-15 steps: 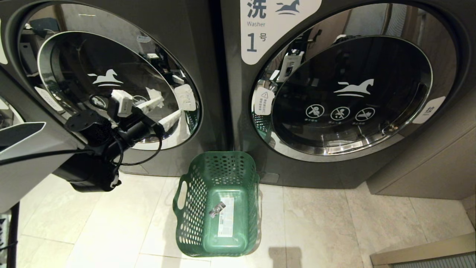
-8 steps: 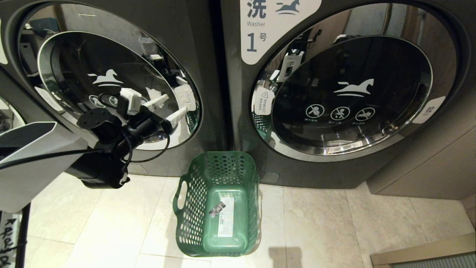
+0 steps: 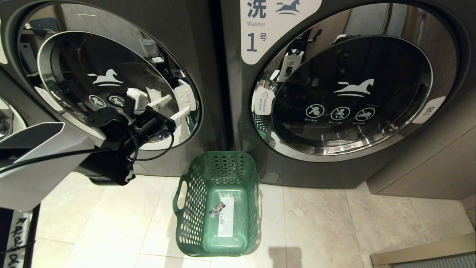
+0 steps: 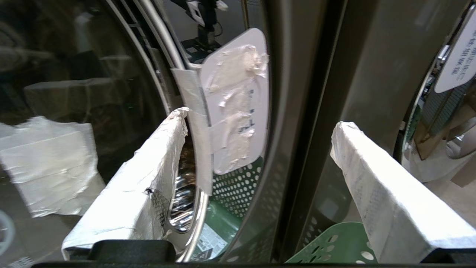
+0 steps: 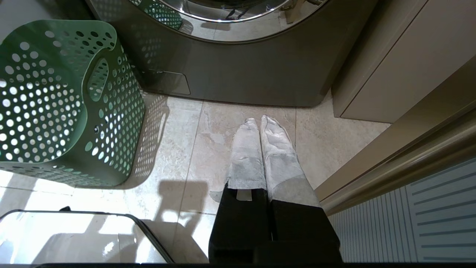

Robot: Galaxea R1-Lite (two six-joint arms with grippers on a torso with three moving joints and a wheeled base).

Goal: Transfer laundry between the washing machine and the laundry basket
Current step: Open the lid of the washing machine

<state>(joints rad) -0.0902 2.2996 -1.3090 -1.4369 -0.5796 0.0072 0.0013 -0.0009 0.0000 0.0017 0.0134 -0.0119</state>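
Left gripper (image 3: 174, 107) hangs wide open and empty at the closed door's right rim on the washing machine (image 3: 108, 74), beside its taped tab (image 4: 238, 100). No laundry visible; the laundry basket (image 3: 186, 193) sits on the floor empty. That chrome-rimmed door looks stiff and slick, so hook the tab edge, not the glass.

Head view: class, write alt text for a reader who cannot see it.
The open left gripper reaches toward the right edge of the left washing machine's closed glass door. An empty green laundry basket stands on the tiled floor between it and the machine labelled 1.
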